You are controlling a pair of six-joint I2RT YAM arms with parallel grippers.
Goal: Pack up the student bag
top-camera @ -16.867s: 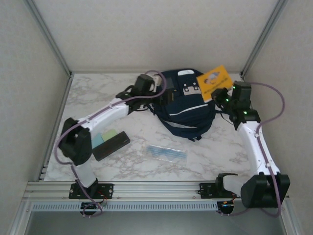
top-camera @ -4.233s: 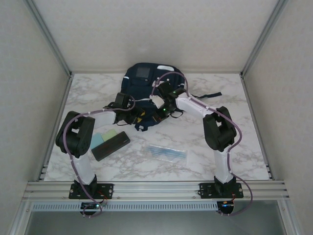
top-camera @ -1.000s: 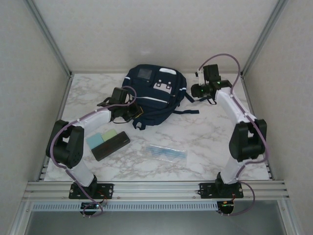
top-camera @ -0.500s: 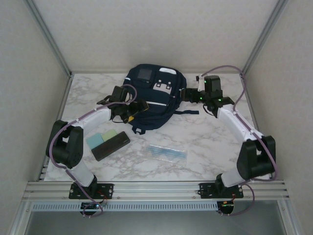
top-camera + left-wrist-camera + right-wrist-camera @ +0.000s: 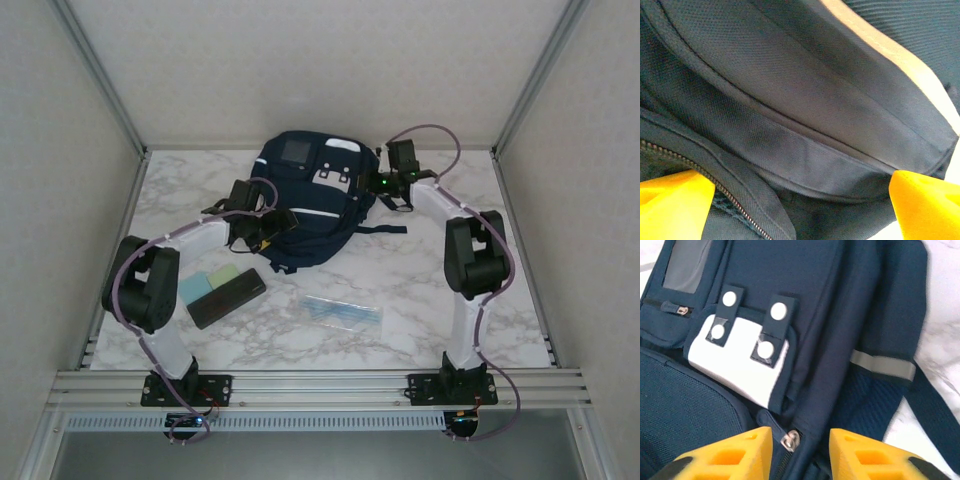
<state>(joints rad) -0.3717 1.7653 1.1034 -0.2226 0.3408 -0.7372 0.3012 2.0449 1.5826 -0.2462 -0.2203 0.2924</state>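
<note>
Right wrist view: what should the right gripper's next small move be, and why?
Probably close the right gripper on the metal zipper pull, perhaps after easing in slightly. The pull lies in the gap between its parted yellow fingers, near their tips and not yet pinched, on the student bag.

In the left wrist view the left claw's [image 5: 802, 200] yellow fingertips [image 5: 672, 202] are cut off at the 7 and 5 o'clock corners, and the student bag [image 5: 805, 115] overruns every edge. In the right wrist view the right claw's [image 5: 800, 452] fingers [image 5: 735, 452] are cut at 6 o'clock. They do not pinch the zipper pull [image 5: 789, 440]. From above, the clear packet [image 5: 341, 312] at the bag's 6 o'clock holds contents too small to name.
</note>
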